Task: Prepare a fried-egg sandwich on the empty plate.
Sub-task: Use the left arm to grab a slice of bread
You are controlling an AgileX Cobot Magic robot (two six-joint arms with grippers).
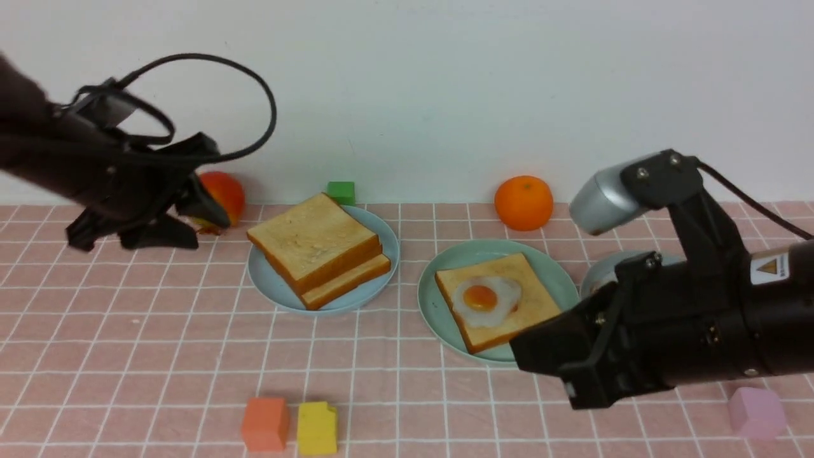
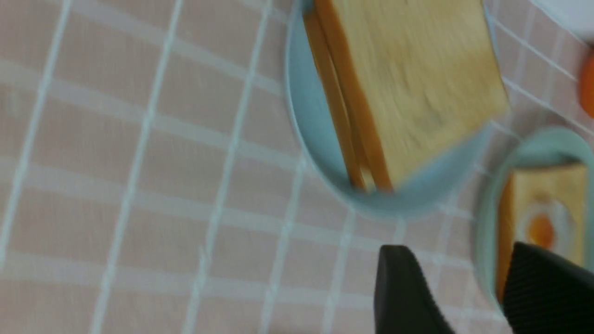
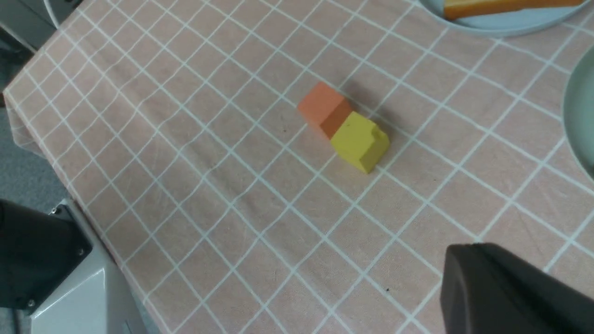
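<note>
Two stacked toast slices (image 2: 417,79) on pale blue plate (image 2: 311,134); egg-topped toast (image 2: 533,185) on mint plate (image 2: 543,148); fingers (image 2: 403,292) apart.

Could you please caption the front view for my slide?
One toast slice topped with a fried egg sits on the mint-green plate; two more slices lie stacked on the pale blue plate.

Round mint-green plastic plate (image 1: 429,305): near right rim and 1 corner of its tan toast slice (image 1: 489,270) lie behind the black right arm (image 1: 674,331).
Grey-blue plate (image 1: 598,273): mostly behind that arm; outline cannot be told.
Red-orange round fruit (image 1: 227,191): partly behind the blurred left gripper (image 1: 205,229).
Left wrist view: smeared throughout; the pale blue round plate (image 2: 306,120) runs off the edge.
</note>
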